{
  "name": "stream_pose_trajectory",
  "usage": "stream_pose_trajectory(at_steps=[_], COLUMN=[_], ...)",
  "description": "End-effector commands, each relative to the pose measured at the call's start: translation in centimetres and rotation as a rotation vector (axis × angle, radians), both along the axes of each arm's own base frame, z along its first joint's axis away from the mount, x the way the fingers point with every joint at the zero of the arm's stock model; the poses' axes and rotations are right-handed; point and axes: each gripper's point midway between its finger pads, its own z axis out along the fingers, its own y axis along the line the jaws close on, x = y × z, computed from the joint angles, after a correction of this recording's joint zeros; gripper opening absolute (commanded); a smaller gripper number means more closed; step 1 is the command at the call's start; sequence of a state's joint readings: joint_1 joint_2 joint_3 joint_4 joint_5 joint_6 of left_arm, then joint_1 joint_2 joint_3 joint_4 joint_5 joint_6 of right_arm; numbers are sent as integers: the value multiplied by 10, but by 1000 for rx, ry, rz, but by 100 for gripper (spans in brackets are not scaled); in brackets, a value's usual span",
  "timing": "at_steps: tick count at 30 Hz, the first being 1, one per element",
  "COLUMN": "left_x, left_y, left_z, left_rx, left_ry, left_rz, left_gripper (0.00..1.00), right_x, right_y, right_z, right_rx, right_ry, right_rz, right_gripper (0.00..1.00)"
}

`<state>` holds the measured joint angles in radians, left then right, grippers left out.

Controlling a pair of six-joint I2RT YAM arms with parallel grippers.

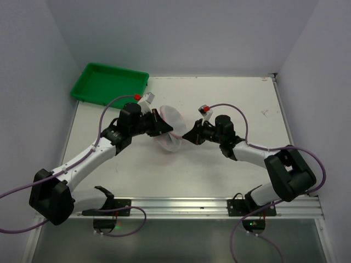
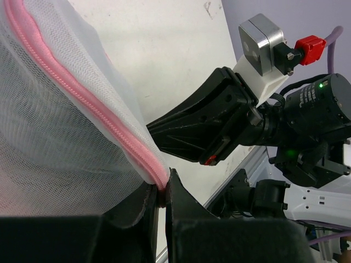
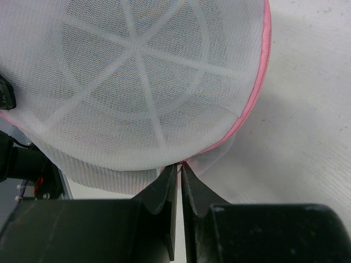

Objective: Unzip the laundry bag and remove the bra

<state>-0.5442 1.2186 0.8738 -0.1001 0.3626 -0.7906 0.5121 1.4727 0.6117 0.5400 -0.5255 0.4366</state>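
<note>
Closest to me, at the bottom of the left wrist view, my left gripper [image 2: 160,192] is clenched on the pink zipper rim [image 2: 82,98] of the laundry bag [image 2: 49,148], with the seam pinched between the fingertips. My right gripper [image 3: 179,167] has its jaws drawn almost together just where the pink rim meets the mesh at the bottom centre of its own view. It looks like a pinch on the bag's edge. I cannot tell if the zipper pull is between the tips.

I judge the task to be barely begun. Every stretch of rim I can see runs closed, no mouth gapes in the mesh, and no bra lies outside. Through the white dome I make out only the ribs, not the contents. Unzipping and taking out the bra are both left.

From above, my arms rise from the bottom of the frame, bend at the elbows and point inward. They meet mid-frame with the bag tipped on edge between the grippers, over the worktop [image 1: 219,164]. Whether its lower edge touches the surface I cannot tell. In the upper left lies the green tray [image 1: 109,83], well apart.
</note>
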Motion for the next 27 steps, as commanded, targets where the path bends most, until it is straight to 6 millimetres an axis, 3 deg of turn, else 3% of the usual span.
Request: stream_pose_trajectory(at_steps=[1, 6, 10, 16, 19, 27], left_x=[-6, -8, -8, 2, 7, 19], left_y=[-4, -1, 5, 23, 29, 36], left_z=[33, 29, 22, 7, 1, -9], left_rx=[-42, -17, 21, 124, 163, 217], left_ry=[-73, -77, -73, -82, -93, -113], left_rz=[-59, -64, -46, 26, 47, 71], left_gripper=[0, 0, 0, 0, 0, 0], right_x=[17, 22, 21, 21, 19, 11], right_y=[6, 2, -2, -27, -42, -56], right_z=[32, 31, 35, 48, 44, 27], right_rx=[42, 30, 30, 1, -58, -132], right_ry=[-115, -126, -138, -165, -149, -61], right_rz=[-12, -43, -57, -133, -184, -237], right_gripper=[8, 0, 0, 0, 0, 0])
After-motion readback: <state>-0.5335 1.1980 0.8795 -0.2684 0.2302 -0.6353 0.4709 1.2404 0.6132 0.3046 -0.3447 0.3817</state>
